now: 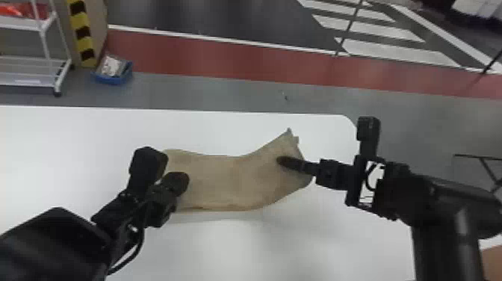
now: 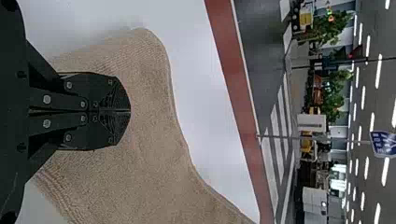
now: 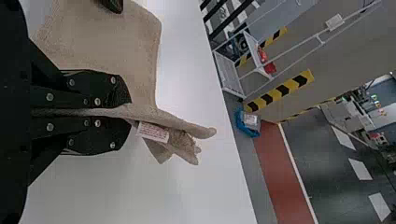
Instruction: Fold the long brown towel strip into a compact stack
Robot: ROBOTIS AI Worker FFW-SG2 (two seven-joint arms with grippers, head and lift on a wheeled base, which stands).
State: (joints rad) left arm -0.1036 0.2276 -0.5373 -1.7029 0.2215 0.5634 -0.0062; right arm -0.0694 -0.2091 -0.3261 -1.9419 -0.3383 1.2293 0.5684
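The brown towel is lying on the white table, stretched from side to side between the two grippers. The left gripper is over the towel's left end, and in its wrist view the two fingers are together, tip against tip; I cannot tell if they touch the cloth. The right gripper is at the other end and is clamped on the towel, with cloth pinched between its fingers and a white label beside the pinch.

About the edges, the far edge of the table runs behind the towel, with a strip of white surface between. The towel's far right corner points to this edge and is the nearest part to it, but apart from it. The table's rounded corner is past this point, to the right, and the right arm passes over the right edge. On the left and on the near side there is wide table surface, where the left arm comes over from the near left. Beyond the far edge, a blue bin stands on the floor, near a white rack
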